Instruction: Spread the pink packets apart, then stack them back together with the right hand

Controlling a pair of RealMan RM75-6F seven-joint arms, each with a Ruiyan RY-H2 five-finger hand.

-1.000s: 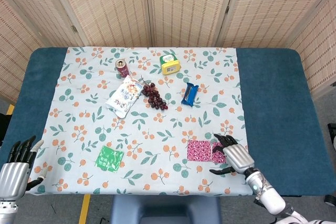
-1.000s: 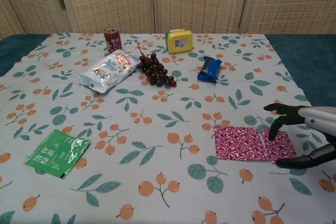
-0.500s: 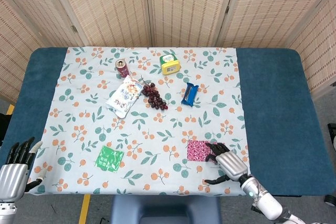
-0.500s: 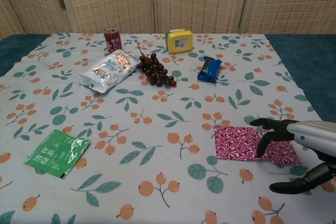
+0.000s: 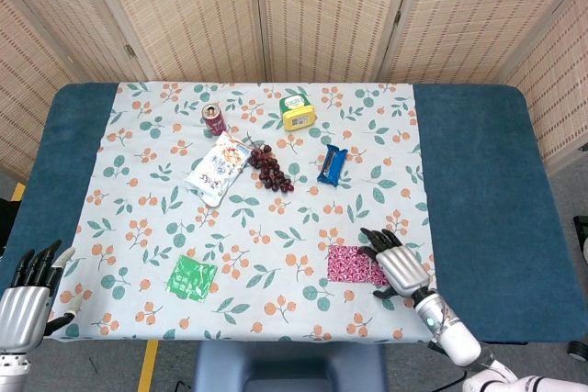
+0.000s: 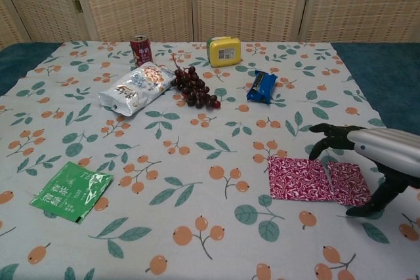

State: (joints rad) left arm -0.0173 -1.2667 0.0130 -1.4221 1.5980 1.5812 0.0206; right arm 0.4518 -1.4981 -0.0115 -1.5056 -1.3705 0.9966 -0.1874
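— So, where do the pink packets (image 6: 318, 180) sit?

— Near the front right edge of the flowered tablecloth (image 6: 197, 162), side by side and overlapping slightly, the larger one on the left and the smaller on the right.

— And the right hand (image 6: 367, 155)?

— It hovers over the far right end of the packets, fingers spread and holding nothing. In the chest view the fingertips (image 6: 323, 141) arch above the cloth just behind the packets, while the thumb comes down near the right packet's front corner. Whether it touches the packet cannot be told.

— The left hand (image 5: 28, 296)?

— It shows only in the head view, at the front left corner off the cloth, fingers apart and empty.

— Any containers?

— A red can (image 6: 140, 49) stands upright at the back left, and a yellow box (image 6: 224, 50) stands at the back centre, closed. A white snack bag (image 6: 136, 87), grapes (image 6: 195, 88), a blue wrapper (image 6: 262, 86) and a green packet (image 6: 70, 191) lie loose on the cloth.
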